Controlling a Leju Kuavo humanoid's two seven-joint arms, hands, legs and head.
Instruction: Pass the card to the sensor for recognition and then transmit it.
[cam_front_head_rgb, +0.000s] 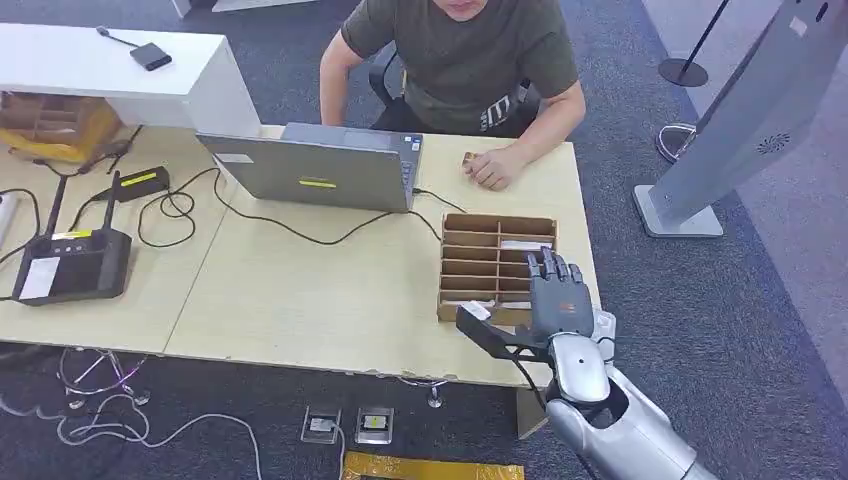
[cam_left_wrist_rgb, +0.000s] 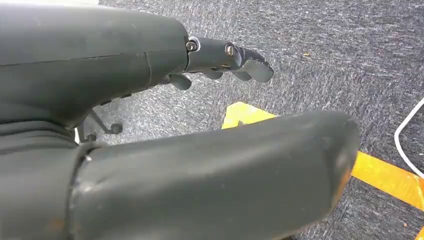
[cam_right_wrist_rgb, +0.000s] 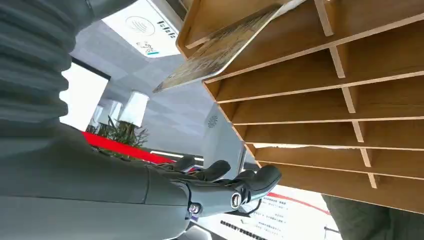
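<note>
A wooden slotted card rack (cam_front_head_rgb: 484, 262) stands on the table's right part. In the right wrist view a card (cam_right_wrist_rgb: 220, 50) leans out of one slot of the rack (cam_right_wrist_rgb: 320, 105). My right hand (cam_front_head_rgb: 555, 298) hovers at the rack's near right corner, fingers stretched out over it and thumb (cam_front_head_rgb: 478, 328) pointing left, holding nothing. Its fingers (cam_right_wrist_rgb: 240, 184) are apart from the card. A black box-shaped device (cam_front_head_rgb: 72, 264) with a white label, perhaps the sensor, sits at the table's left. My left hand (cam_left_wrist_rgb: 220, 57) hangs above the carpet with nothing in it.
A person sits at the far side, one hand (cam_front_head_rgb: 492, 167) resting on the table behind the rack. A grey laptop (cam_front_head_rgb: 318, 168) and black cables (cam_front_head_rgb: 300, 232) lie mid-table. A grey kiosk stand (cam_front_head_rgb: 740, 130) rises at the right. Yellow tape (cam_left_wrist_rgb: 385, 175) marks the floor.
</note>
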